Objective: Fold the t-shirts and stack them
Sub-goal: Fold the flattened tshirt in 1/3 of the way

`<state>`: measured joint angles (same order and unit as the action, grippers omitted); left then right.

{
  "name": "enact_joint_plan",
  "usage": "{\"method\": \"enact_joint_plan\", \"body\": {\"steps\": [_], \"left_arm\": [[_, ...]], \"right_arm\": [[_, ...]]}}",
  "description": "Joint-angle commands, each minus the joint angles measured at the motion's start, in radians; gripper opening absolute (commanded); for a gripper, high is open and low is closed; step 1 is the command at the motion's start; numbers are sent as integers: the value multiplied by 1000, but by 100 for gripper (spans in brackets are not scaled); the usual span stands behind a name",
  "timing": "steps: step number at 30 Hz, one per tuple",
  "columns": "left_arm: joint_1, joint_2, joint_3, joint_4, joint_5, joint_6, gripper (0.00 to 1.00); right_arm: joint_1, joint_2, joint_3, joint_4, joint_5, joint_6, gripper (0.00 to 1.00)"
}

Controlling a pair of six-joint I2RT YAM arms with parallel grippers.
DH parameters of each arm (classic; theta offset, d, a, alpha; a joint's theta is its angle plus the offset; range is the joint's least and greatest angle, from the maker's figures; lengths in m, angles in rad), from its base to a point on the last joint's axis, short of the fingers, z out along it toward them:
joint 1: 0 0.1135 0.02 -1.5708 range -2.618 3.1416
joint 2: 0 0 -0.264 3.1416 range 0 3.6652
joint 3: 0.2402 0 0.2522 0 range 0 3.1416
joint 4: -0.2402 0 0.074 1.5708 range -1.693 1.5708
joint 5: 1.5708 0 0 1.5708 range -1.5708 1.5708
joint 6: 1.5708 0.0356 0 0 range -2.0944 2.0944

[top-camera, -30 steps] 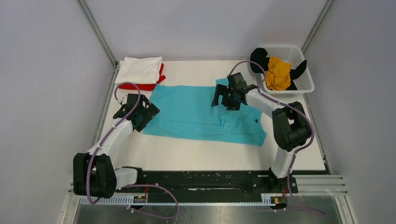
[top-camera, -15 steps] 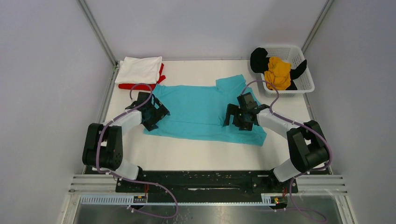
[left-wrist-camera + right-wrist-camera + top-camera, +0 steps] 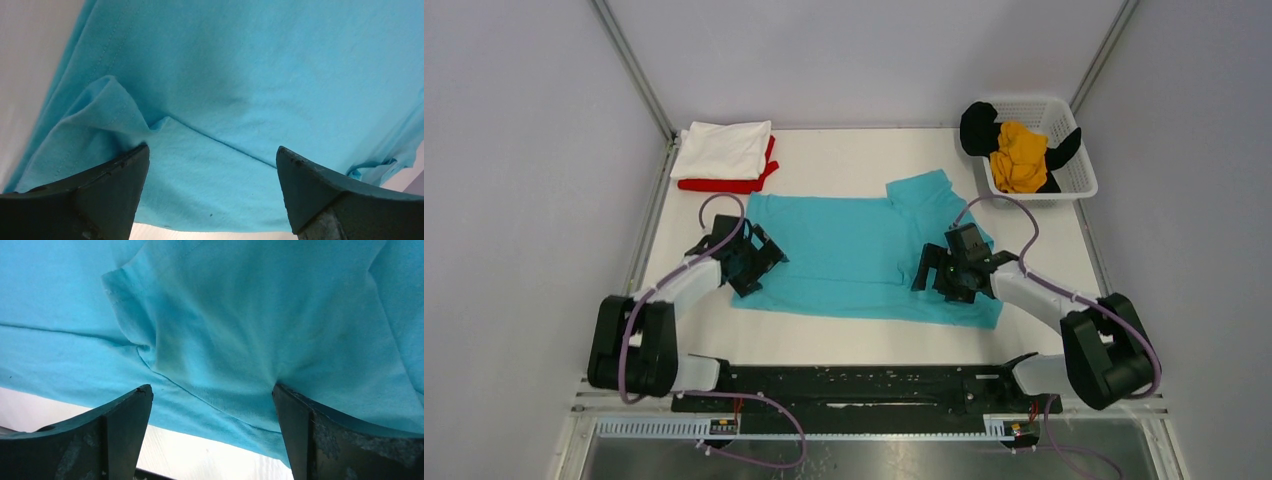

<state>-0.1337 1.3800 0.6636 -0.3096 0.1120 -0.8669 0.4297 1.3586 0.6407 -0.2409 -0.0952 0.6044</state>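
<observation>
white shirt (image 3: 722,150), red shirt (image 3: 724,185) are lying stacked upper left. left gripper (image 3: 762,262) and right gripper (image 3: 934,275), jaws wide, are hanging low over spread turquoise shirt (image 3: 844,250), centre frame.

- A robotics lab test cell: plain pale grey wall panels (image 3: 524,150) and aluminium corner posts (image 3: 632,68) enclose a flat white counter (image 3: 844,150).
- White-and-black robot arms (image 3: 679,285) bolted to a black metal rail (image 3: 864,385).

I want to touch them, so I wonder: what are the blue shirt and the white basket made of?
The turquoise t-shirt looks like soft, matte knit cloth, maybe cotton: it bunches into folds and has stitched hems. The white basket looks like hard, smooth plastic: its walls are a stiff grid of little holes that keeps its shape.
</observation>
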Motion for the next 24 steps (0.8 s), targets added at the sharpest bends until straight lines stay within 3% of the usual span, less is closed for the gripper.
{"method": "enact_joint_plan", "body": {"steps": [1, 9, 12, 24], "left_arm": [[-25, -124, -149, -209, 3, -24, 99], [-166, -351, -328, -209, 65, -165, 99], [-206, -422, -321, -261, 38, -205, 99], [-237, -578, -320, -404, 9, -249, 99]], "right_arm": [[4, -80, -73, -236, 46, -8, 99], [2, -188, -131, -342, 105, 56, 99], [-6, -228, -133, -386, 174, 76, 99], [-13, -296, -114, -449, 186, 60, 100]]}}
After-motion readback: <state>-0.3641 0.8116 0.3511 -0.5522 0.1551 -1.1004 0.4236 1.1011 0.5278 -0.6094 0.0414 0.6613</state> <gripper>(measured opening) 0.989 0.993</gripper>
